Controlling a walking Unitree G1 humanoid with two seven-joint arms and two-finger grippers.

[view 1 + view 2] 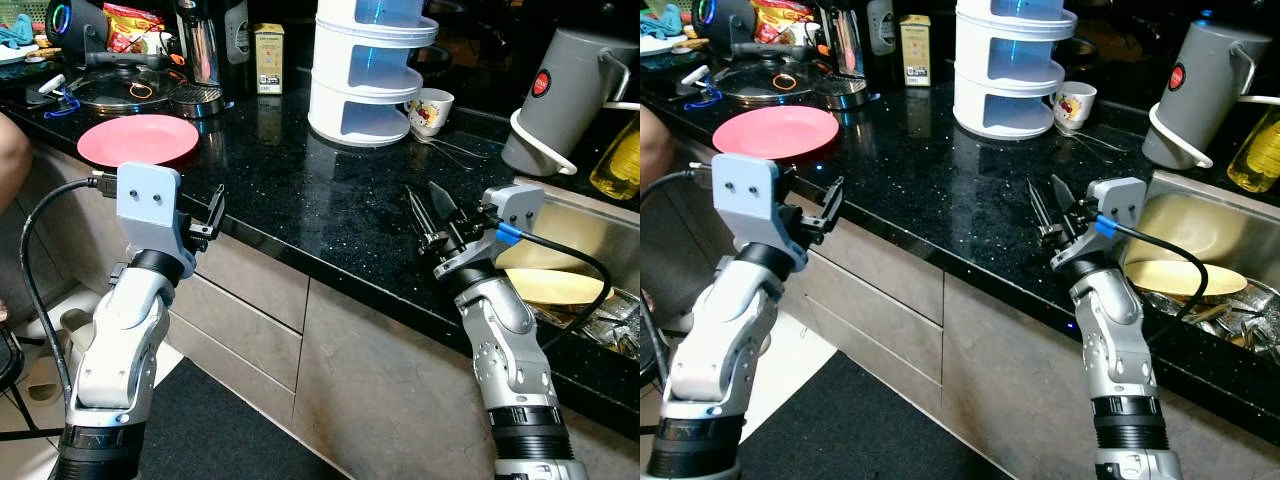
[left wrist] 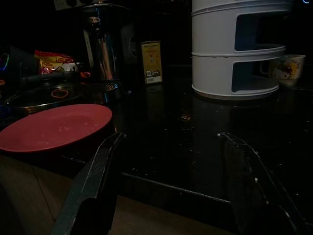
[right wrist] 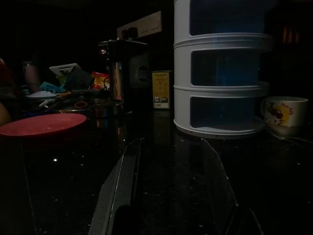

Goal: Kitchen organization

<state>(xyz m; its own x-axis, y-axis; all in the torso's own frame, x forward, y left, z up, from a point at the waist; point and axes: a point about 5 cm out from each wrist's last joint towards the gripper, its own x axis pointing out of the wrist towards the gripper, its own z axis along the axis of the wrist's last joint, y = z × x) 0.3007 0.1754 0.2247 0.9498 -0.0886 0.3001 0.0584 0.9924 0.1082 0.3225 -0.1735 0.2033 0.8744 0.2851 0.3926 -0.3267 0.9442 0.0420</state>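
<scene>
Broadly, our black speckled countertop (image 1: 300, 190) carries a white tiered rack (image 1: 370, 80) at the back, a grey kettle (image 1: 565, 95) beside the sink (image 1: 585, 235), then a pink plate (image 1: 138, 139) near the front edge. Our left gripper (image 1: 210, 215) hovers just off that edge, fingers apart and empty; our right gripper (image 1: 428, 210) (likewise parted, holding nothing) sits over the counter.

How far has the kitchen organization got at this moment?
Nothing looks done yet. Both grippers are open and hold nothing: the left gripper hovers at the counter edge near the pink plate, the right gripper over the black counter beside the sink. Left: the plate, the cup and dishes in the sink.
</scene>
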